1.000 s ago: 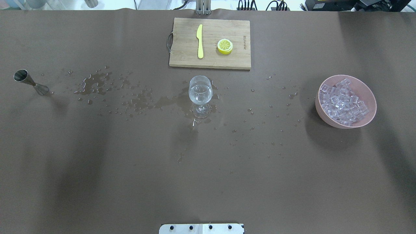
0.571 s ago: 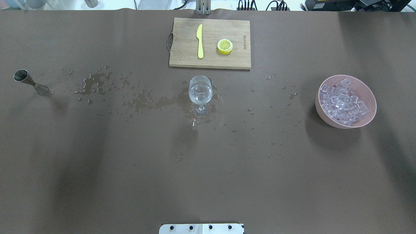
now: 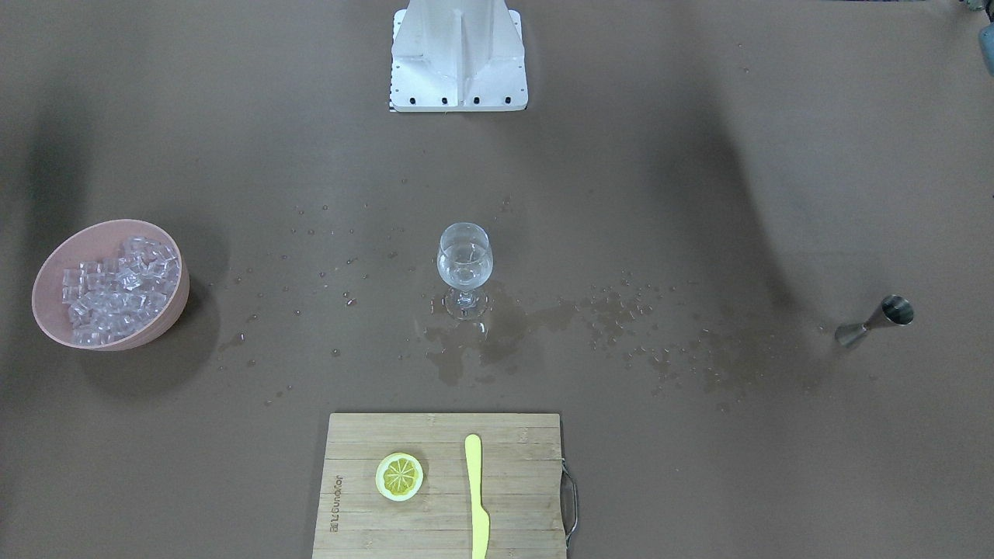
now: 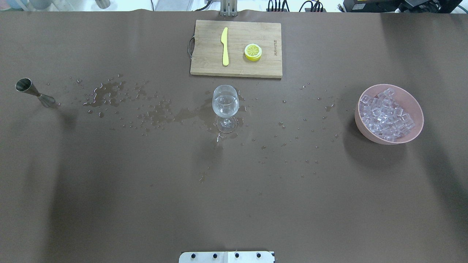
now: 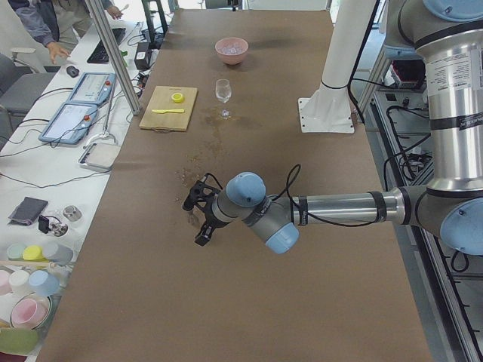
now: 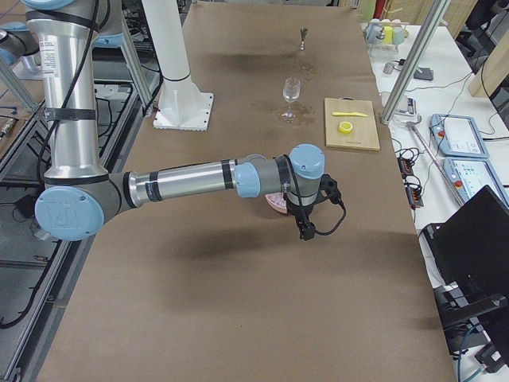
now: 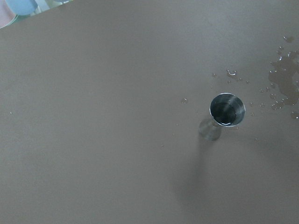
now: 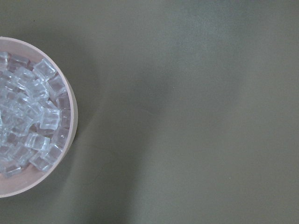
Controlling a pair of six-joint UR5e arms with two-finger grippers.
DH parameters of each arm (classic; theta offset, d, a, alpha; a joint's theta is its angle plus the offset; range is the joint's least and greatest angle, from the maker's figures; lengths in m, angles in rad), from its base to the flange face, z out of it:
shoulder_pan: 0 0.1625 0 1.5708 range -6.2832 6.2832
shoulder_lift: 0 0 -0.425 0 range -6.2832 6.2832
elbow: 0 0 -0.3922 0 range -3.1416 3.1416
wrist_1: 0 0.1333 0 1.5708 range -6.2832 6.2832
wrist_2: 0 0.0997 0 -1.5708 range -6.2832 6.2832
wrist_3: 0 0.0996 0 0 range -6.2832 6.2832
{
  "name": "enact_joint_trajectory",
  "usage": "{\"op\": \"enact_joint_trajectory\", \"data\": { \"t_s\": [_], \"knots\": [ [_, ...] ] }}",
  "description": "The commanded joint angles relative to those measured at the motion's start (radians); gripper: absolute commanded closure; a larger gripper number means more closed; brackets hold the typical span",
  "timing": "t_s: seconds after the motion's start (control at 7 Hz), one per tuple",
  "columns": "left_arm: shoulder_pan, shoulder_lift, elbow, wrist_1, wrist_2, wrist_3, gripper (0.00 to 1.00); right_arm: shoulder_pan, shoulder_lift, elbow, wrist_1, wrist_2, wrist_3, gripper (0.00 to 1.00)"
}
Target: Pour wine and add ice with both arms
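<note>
A wine glass [image 4: 225, 106] stands mid-table with a little clear wine [image 3: 464, 272] in it. A pink bowl [image 4: 367, 133] at the right holds many small ice cubes [image 4: 385, 114]; the ice also shows in the right wrist view [image 8: 32, 116]. A steel jigger [image 4: 34, 93] stands at the far left, below the left wrist camera [image 7: 226, 110]. My left gripper [image 5: 195, 222] shows only in the left side view and my right gripper [image 6: 306, 227] mainly in the right side view, near the bowl. Both are open.
A wooden cutting board [image 4: 208, 54] at the far edge carries a yellow knife [image 4: 225, 45] and a lemon half [image 4: 253, 52]. Spilled droplets and wet patches [image 4: 109, 95] stretch across the brown table from jigger to bowl. The white base block [image 3: 458, 54] is on my side.
Glass, jigger, bowl and board have not moved. The arm shadow at the table's left has shifted slightly.
</note>
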Motion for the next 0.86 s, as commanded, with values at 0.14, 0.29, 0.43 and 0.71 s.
{"op": "enact_joint_trajectory", "data": {
  "t_s": [0.14, 0.29, 0.43, 0.71],
  "knots": [
    [0.130, -0.025, 0.087, -0.272, 0.163, -0.261, 0.02, -0.002, 0.001, -0.004, 0.000, 0.000, 0.000, 0.00],
    [0.190, -0.025, 0.087, -0.275, 0.244, -0.309, 0.02, -0.002, 0.001, -0.001, 0.000, 0.000, 0.000, 0.00],
    [0.236, -0.045, 0.086, -0.287, 0.276, -0.408, 0.02, -0.002, 0.001, -0.001, 0.000, 0.001, 0.000, 0.00],
    [0.263, -0.085, 0.115, -0.311, 0.276, -0.423, 0.02, -0.002, 0.003, -0.004, 0.000, 0.007, 0.000, 0.00]
  ]
}}
